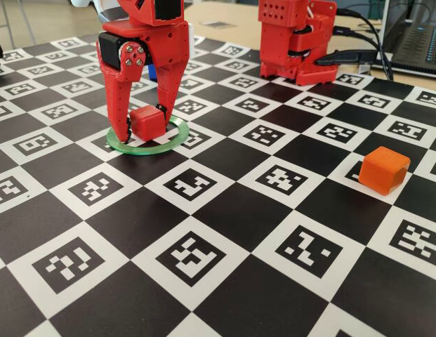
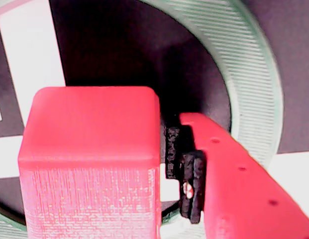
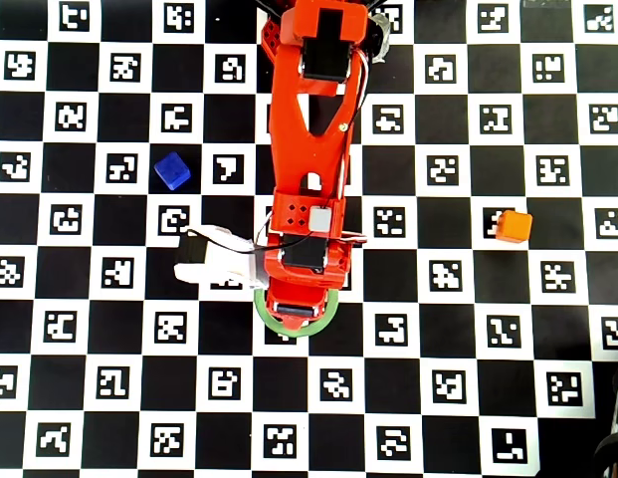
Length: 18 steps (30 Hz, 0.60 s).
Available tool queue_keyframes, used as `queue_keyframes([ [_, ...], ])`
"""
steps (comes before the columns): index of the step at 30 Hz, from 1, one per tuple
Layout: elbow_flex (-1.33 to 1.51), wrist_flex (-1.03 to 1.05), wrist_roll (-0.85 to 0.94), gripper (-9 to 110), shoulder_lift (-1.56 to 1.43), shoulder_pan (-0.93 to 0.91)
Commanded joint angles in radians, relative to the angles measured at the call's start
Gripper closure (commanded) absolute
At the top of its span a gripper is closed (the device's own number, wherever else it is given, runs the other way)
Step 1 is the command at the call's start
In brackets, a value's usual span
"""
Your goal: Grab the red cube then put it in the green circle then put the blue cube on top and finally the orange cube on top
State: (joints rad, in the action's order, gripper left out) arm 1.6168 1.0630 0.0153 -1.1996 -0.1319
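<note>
The gripper (image 1: 142,125) is set down over the ring (image 1: 177,142), with the red cube (image 1: 147,122) between its fingers inside the ring. In the wrist view a narrow gap is seen between the padded finger (image 2: 191,184) and the cube's side (image 2: 89,164), so the jaws are judged slightly parted, the cube being released or barely touched.

The cube is judged light, rigid and matte, with rounded edges; it is best taken across two flat opposite faces, squarely.

The blue cube (image 3: 172,171) and orange cube (image 3: 512,226) lie well apart on the board (image 1: 225,210).
</note>
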Motion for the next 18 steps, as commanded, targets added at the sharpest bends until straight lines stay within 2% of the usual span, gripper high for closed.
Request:
queue_keyframes([
  [1,0.0,-0.009,0.0,68,-0.064,-0.011],
  [11,-0.002,-0.002,0.003,68,-0.074,-0.012],
  [18,-0.057,0.081,0.002,66,-0.114,-0.014],
])
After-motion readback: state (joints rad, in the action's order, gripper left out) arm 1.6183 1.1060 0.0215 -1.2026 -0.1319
